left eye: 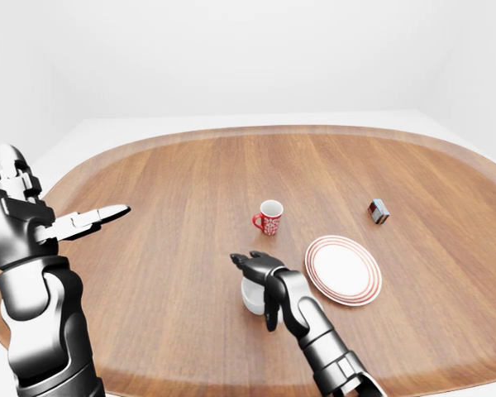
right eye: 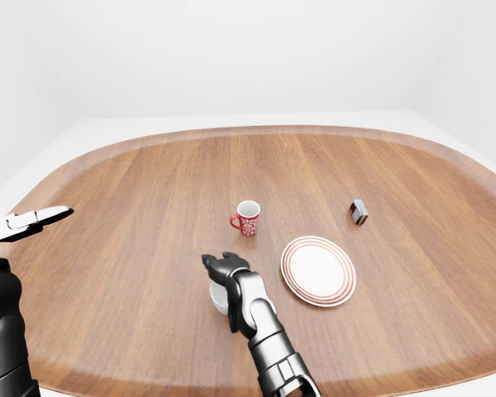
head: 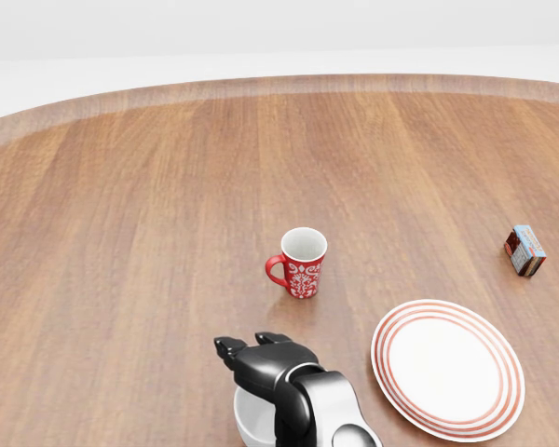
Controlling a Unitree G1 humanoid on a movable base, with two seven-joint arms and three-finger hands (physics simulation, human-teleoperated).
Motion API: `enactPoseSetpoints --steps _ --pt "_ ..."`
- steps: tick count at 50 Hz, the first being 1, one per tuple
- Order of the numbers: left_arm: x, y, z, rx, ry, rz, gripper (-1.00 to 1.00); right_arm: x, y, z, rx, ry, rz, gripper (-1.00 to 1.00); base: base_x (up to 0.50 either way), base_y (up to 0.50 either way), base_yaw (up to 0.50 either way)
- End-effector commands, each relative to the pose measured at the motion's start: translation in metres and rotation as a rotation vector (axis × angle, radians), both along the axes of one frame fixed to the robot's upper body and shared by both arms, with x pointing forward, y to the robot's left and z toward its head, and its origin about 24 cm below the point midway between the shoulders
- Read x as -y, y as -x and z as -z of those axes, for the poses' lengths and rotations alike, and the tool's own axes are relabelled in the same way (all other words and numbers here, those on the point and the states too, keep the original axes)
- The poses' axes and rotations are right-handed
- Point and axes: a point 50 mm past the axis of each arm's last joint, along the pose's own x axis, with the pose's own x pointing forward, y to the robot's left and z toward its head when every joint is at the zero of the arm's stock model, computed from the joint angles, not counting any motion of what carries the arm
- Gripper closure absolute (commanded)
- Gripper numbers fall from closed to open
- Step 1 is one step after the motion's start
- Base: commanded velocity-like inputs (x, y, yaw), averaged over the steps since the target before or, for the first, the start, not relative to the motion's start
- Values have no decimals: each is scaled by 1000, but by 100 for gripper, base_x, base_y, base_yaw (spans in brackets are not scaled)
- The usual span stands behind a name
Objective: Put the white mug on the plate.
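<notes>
The white mug (left eye: 252,299) stands on the wooden table (left eye: 174,190), left of the plate. The plate (left eye: 343,270) is white with red rings and has nothing on it. My right hand (left eye: 255,269) sits right over the mug. Its fingers reach past the rim at the mug's upper left and the thumb hangs down the mug's right side. The fingers are spread, not closed round it. The hand hides most of the mug in the head view (head: 253,424). My left hand (left eye: 95,220) is raised at the left of the left-eye view, open and empty.
A red patterned mug (head: 300,263) stands upright above the white mug in the head view. A small red and blue box (head: 525,250) lies at the right. The table's rim (left eye: 231,132) curves across the top of the left-eye view.
</notes>
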Motion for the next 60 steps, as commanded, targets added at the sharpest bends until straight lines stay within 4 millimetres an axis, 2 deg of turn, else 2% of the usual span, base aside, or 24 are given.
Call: enactPoseSetpoints --steps 1,25,26,27,28,39,42,44,45,46,48,49,52,54,55,56,57,58,59,60 --pt "2 -1 2 -5 5 0 -100 0 -4 13 -29 -4 14 -100 0 0 0" --pt "1 -1 2 -7 7 0 -100 4 -7 39 -95 -22 68 -100 0 0 0" --pt "1 -1 2 -6 7 0 -100 4 -7 39 -96 -22 68 -81 0 0 0" --pt "1 -1 2 -7 7 0 -100 5 -8 38 -94 -25 71 40 0 0 0" --pt "2 -2 3 -9 8 1 -100 5 -8 38 -94 -26 72 100 0 0 0" --pt "2 -3 3 -11 7 2 -100 9 -11 34 -78 -22 77 100 0 0 0" --pt "2 -3 2 -9 7 1 -100 16 -22 18 -20 -27 88 100 0 0 0" --pt "2 -3 2 -9 7 1 -100 16 -22 18 -18 -27 88 100 0 0 0" --pt "1 -2 2 -8 7 0 -100 28 -43 -12 82 -43 119 100 0 0 0" --pt "2 -2 2 -7 7 0 -100 38 -52 -29 133 -35 131 100 0 0 0" --pt "2 -2 2 -7 6 0 -100 50 -63 -50 186 -21 147 100 0 0 0" --pt "2 -2 2 -6 6 1 -100 62 -71 -68 232 1 162 100 0 0 0" --pt "2 -1 2 -5 5 0 -100 90 -88 -105 317 38 218 100 0 0 0" --pt "2 -1 2 -5 5 0 -100 103 -95 -115 347 53 251 100 0 0 0" --pt "2 -1 2 -6 5 -1 -100 119 -102 -126 380 65 298 100 0 0 0" --pt "2 -1 2 -7 5 -1 -100 126 -104 -130 394 78 314 100 0 0 0" --pt "2 -2 3 -9 6 -1 -100 140 -108 -139 429 85 354 100 0 0 0" --pt "2 -2 3 -10 6 -1 -100 141 -108 -139 432 85 356 100 0 0 0" --pt "2 -3 4 -15 6 0 -100 161 -112 -134 439 87 427 100 0 0 0" --pt "3 -2 4 -15 5 1 -100 171 -114 -131 437 103 454 100 0 0 0"
